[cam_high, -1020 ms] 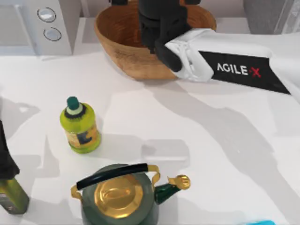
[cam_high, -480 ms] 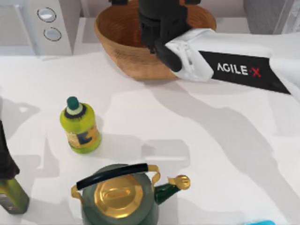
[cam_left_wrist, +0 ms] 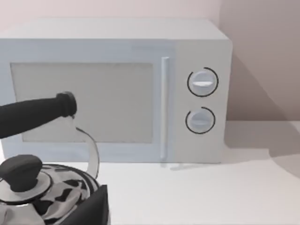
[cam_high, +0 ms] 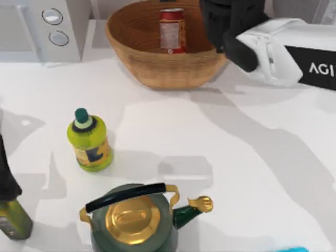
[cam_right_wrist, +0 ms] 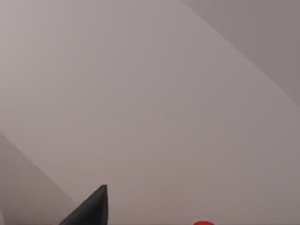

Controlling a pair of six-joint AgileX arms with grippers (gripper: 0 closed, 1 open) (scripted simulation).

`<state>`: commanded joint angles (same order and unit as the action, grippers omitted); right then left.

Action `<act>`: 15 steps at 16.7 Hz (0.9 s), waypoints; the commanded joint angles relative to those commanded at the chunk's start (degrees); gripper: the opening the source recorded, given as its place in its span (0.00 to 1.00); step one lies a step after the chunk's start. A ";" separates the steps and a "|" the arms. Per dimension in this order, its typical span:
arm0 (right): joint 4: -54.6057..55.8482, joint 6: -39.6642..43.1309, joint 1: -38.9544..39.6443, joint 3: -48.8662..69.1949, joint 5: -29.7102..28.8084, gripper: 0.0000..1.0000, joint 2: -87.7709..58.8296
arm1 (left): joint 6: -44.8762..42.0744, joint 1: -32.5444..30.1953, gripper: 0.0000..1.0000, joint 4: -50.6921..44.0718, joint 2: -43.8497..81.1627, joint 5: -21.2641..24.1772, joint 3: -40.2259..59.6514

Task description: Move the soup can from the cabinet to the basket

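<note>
The soup can [cam_high: 172, 29] stands upright inside the wicker basket [cam_high: 157, 71] at the back middle of the table, with nothing holding it. My right gripper [cam_high: 231, 21] hovers over the basket's right rim, just right of the can and apart from it, open. One of its dark fingertips [cam_right_wrist: 96, 206] shows in the right wrist view against a plain wall, with a red sliver [cam_right_wrist: 202, 223] at the picture's edge. The cabinet [cam_high: 286, 9] stands at the back right corner, partly behind my right arm. A dark fingertip [cam_left_wrist: 96, 208] of my left gripper, parked and open, shows in the left wrist view.
A white microwave [cam_high: 52, 29] with two dials stands at the back left. A yellow-green bottle [cam_high: 90, 142] is on the left, a green kettle with a gold lid [cam_high: 131, 218] at the front, and an olive bottle [cam_high: 10, 218] at the left edge.
My right gripper has let go of the soup can and pulled away to the right, out of the basket. The can, hidden before, now stands free in the basket.
</note>
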<state>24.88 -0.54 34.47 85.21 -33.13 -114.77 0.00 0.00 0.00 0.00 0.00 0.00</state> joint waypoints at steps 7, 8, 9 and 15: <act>-9.39 0.39 -10.68 -30.26 12.83 1.00 42.79 | 0.00 0.00 1.00 0.00 0.00 0.00 0.00; -10.67 0.39 -12.61 -35.03 14.81 1.00 50.00 | 0.00 0.00 1.00 0.00 0.00 0.00 0.00; -11.92 0.37 -14.58 -39.88 16.76 1.00 57.25 | 0.00 0.00 1.00 0.00 0.00 0.00 0.00; -19.12 0.32 -26.13 -67.84 26.95 1.00 95.37 | 0.00 0.00 1.00 0.00 0.00 0.00 0.00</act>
<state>5.76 -0.22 8.34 17.37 -6.18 -19.40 0.00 0.00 0.00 0.00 0.00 0.00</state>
